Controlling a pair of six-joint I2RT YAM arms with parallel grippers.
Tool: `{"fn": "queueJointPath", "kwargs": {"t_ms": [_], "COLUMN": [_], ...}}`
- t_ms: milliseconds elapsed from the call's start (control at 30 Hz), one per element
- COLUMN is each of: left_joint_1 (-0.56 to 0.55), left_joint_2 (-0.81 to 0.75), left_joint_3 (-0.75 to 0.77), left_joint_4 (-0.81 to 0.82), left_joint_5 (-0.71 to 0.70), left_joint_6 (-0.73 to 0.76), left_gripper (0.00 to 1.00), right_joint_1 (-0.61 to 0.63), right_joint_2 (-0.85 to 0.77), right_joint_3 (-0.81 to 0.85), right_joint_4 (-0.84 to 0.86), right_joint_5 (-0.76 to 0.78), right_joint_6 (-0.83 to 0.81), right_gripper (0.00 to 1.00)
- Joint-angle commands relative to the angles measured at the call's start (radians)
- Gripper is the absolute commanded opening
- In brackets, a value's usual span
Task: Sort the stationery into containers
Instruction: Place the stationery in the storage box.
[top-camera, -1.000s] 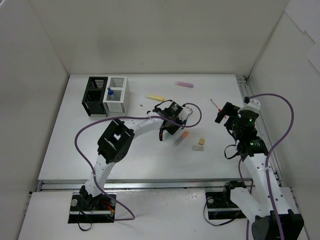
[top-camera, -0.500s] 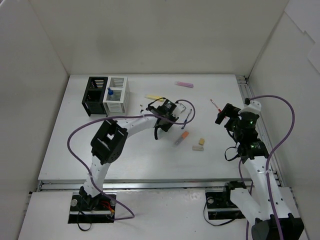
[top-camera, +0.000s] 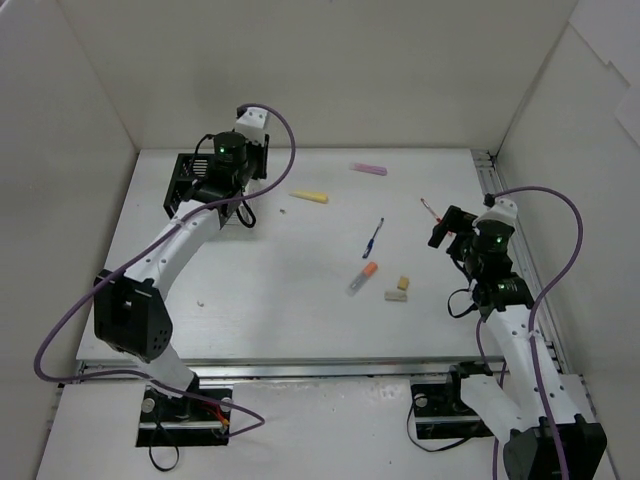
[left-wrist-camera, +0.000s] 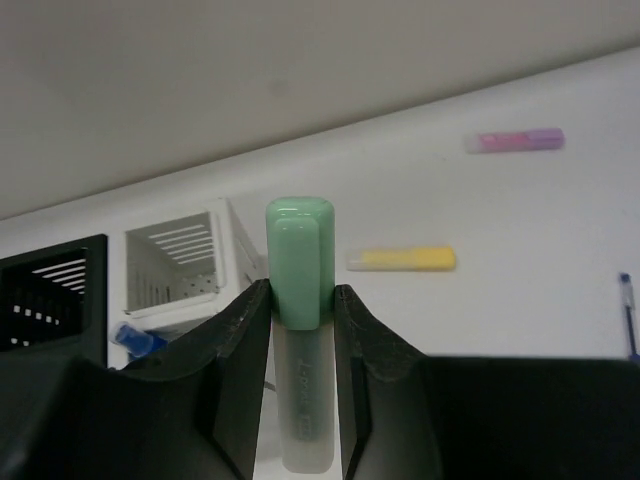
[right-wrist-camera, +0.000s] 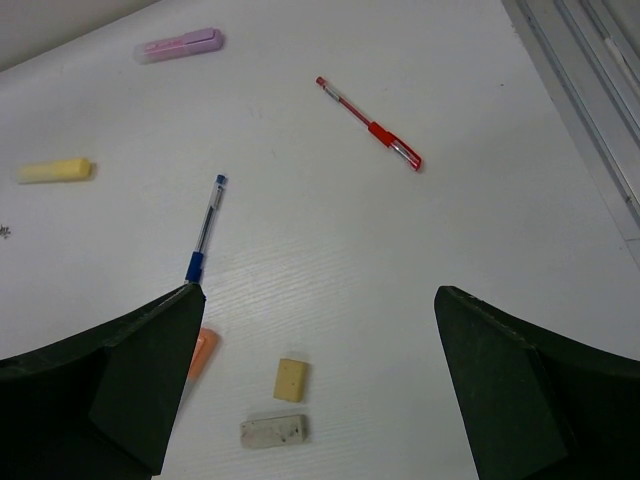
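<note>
Near the white organizer (left-wrist-camera: 178, 262), left fingers (left-wrist-camera: 243, 372) clamp green-capped highlighter (left-wrist-camera: 299, 262).

Left arm (top-camera: 175, 245) lifted, swung back-left to organizers (left-wrist-camera: 180, 262); green-capped highlighter (left-wrist-camera: 298, 265) now in jaws.

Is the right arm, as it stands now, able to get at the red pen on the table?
Probably yes. The right gripper is open and empty, and the red pen lies alone on the bare table just ahead of it. Nothing stands between them, so the way looks free.
</note>
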Motion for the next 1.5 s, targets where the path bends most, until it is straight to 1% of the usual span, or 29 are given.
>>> {"fn": "queueJointPath", "kwargs": {"t_ms": [0,67,100,167,200,233,333,367,467,633,733,800,867,900,933,967,1033,1100,1167,1200,1233,1300,1333,1400,1433,1467], "left_joint_1": [0.068,0.103,0.138,0.171,0.185,0.217,0.251,0.263,0.263,0.263,0.263,0.263,0.263,0.263,0.263,0.263,0.263,0.263,0.263,0.263,0.263,0.263,0.254,0.254,0.254,0.243], "left_joint_2": [0.050,0.114,0.142,0.232,0.260,0.283,0.366,0.375,0.407,0.442,0.470,0.476,0.463,0.453,0.434,0.424,0.397,0.377,0.352,0.332,0.323,0.288,0.272,0.220,0.197,0.174], "left_joint_3": [0.053,0.088,0.140,0.201,0.255,0.275,0.303,0.309,0.329,0.292,0.298,0.304,0.268,0.251,0.236,0.205,0.167,0.140,0.104,0.094,0.078,0.070,0.062,0.048,0.029,0.016], "left_joint_4": [0.150,0.194,0.197,0.211,0.214,0.225,0.321,0.365,0.387,0.478,0.495,0.480,0.476,0.478,0.479,0.482,0.475,0.466,0.464,0.461,0.449,0.429,0.406,0.380,0.374,0.366], "left_joint_5": [-0.041,-0.004,0.057,0.078,0.087,0.143,0.211,0.211,0.176,0.124,0.084,0.087,0.093,0.075,0.065,0.059,0.048,0.024,0.019,0.019,0.019,0.047,0.061,0.116,0.131,0.146], "left_joint_6": [-0.031,-0.034,-0.036,-0.045,-0.072,-0.085,-0.124,-0.125,-0.097,-0.079,-0.077,-0.071,-0.075,-0.079,-0.082,-0.088,-0.097,-0.120,-0.125,-0.125,-0.125,-0.106,-0.097,-0.060,-0.051,-0.039], "left_gripper": [0.00,0.00,0.00,0.00,0.00,0.00,0.00,0.00,0.00,0.00,0.00,0.00,0.00,0.01,0.05,0.14,0.19,0.21,0.31,0.34,0.43,0.56,0.67,0.81,0.95,1.00], "right_joint_1": [-0.002,-0.002,0.000,-0.002,-0.003,0.000,0.001,0.001,0.003,0.003,0.001,0.001,0.003,0.003,0.001,0.003,0.004,0.004,0.009,0.013,0.015,0.024,0.027,0.050,0.059,0.069], "right_joint_2": [0.022,0.034,0.043,0.057,0.065,0.082,0.108,0.114,0.136,0.166,0.177,0.178,0.177,0.175,0.175,0.175,0.175,0.166,0.157,0.152,0.151,0.142,0.145,0.165,0.177,0.201], "right_joint_3": [0.029,0.029,0.024,0.023,0.027,0.029,0.037,0.040,0.053,0.063,0.066,0.066,0.066,0.067,0.066,0.066,0.064,0.060,0.064,0.066,0.064,0.063,0.063,0.093,0.127,0.139], "right_joint_4": [0.113,0.139,0.165,0.176,0.175,0.173,0.172,0.172,0.169,0.175,0.170,0.169,0.173,0.176,0.179,0.187,0.208,0.222,0.235,0.235,0.239,0.239,0.226,0.192,0.146,0.126], "right_joint_5": [-0.009,-0.019,-0.024,-0.045,-0.046,-0.082,-0.111,-0.113,-0.113,-0.116,-0.125,-0.124,-0.115,-0.115,-0.116,-0.122,-0.125,-0.139,-0.154,-0.171,-0.180,-0.225,-0.243,-0.259,-0.253,-0.247], "right_joint_6": [-0.029,-0.036,-0.042,-0.048,-0.060,-0.066,-0.080,-0.085,-0.091,-0.097,-0.100,-0.105,-0.106,-0.106,-0.106,-0.108,-0.106,-0.109,-0.112,-0.114,-0.128,-0.146,-0.180,-0.195,-0.203,-0.201], "right_gripper": [0.98,0.98,0.98,0.98,0.98,0.98,0.98,0.98,0.98,0.98,0.98,0.98,0.98,0.98,0.98,0.98,0.98,0.98,0.98,0.98,0.98,0.98,0.98,0.98,0.98,0.98]}}
